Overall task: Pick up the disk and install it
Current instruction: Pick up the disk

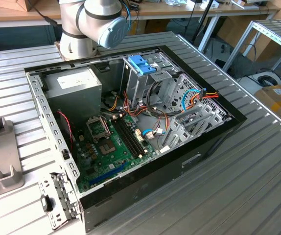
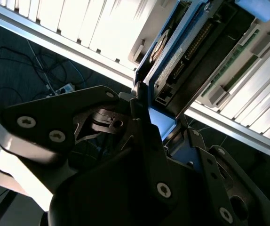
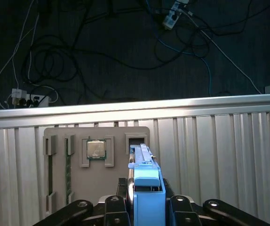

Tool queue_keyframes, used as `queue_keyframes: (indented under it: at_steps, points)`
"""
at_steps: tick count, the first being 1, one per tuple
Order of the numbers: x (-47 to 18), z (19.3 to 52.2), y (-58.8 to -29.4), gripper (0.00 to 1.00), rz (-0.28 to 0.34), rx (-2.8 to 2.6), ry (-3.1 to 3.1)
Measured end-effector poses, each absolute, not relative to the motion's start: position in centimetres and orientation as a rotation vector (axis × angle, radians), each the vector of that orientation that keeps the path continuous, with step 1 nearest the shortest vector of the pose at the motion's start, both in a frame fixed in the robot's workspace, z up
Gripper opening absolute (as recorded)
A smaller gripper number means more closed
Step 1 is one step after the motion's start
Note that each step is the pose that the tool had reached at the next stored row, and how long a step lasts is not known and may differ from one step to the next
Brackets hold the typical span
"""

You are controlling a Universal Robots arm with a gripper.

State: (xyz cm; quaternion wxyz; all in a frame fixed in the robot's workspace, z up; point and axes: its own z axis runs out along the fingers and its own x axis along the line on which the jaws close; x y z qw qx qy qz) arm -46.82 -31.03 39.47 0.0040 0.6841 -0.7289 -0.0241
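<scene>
Under the black gripper [image 3: 147,203], ribbed silver metal table [image 3: 229,155], cable-strewn dark floor [image 3: 125,75] past its edge. Ahead, grey plastic tray [image 3: 92,188] holding processor chip [image 3: 96,149]. Clenched on the dark grey disk [image 3: 146,181] with light blue bracket.

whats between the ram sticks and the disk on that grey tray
In the first wrist view, a CPU sits in its own recess of the grey tray, between the RAM sticks and the disk that the gripper grips.
</scene>
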Motion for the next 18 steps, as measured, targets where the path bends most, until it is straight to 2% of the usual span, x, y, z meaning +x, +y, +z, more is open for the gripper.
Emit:
queue_keyframes:
  at_steps: [18]
  points:
    - [-46.8,41.6,-31.0,0.37,-0.076,2.144,-2.284]
